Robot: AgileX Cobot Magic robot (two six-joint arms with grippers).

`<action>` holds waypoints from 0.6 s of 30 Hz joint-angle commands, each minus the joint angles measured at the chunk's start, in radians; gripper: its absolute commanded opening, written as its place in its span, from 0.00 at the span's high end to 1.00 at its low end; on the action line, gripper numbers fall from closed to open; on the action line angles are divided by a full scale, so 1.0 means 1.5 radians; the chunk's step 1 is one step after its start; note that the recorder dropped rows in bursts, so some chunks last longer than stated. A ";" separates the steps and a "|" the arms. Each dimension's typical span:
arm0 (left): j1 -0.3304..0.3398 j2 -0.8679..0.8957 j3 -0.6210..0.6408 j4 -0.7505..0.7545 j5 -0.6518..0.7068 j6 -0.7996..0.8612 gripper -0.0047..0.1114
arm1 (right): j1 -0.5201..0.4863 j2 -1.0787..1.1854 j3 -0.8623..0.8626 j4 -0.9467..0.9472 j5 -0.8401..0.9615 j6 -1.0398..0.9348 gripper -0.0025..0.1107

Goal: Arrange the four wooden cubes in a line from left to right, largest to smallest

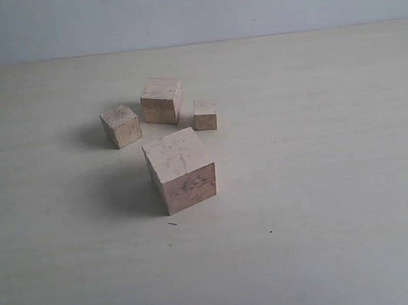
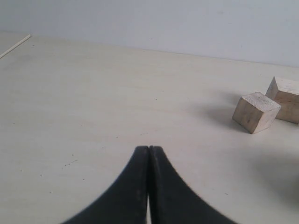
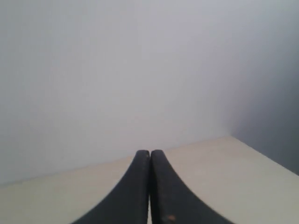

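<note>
Four pale wooden cubes stand clustered on the table in the exterior view. The largest cube [image 1: 180, 170] is nearest the front. Behind it are the second-largest cube [image 1: 161, 101], a smaller tilted cube [image 1: 120, 126] to its left and the smallest cube [image 1: 204, 115] to its right. No arm shows in the exterior view. The left wrist view shows my left gripper [image 2: 149, 148] shut and empty, far from the tilted cube [image 2: 256, 112] and another cube [image 2: 286, 99] at the frame's edge. My right gripper [image 3: 150, 152] is shut and empty, facing a pale wall with no cube in view.
The pale table [image 1: 320, 186] stretches wide around the cubes, ending at a light wall [image 1: 193, 12] behind. A table edge [image 2: 15, 46] shows far off in the left wrist view, and a table corner [image 3: 261, 161] in the right wrist view.
</note>
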 commanded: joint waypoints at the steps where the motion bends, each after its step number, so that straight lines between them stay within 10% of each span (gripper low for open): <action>1: -0.003 -0.004 0.002 -0.001 -0.006 -0.001 0.96 | 0.001 -0.004 0.003 0.039 -0.093 0.073 0.98; 18: -0.003 -0.004 0.002 -0.001 -0.006 -0.001 0.96 | 0.001 0.119 -0.260 -0.031 -0.021 0.177 0.98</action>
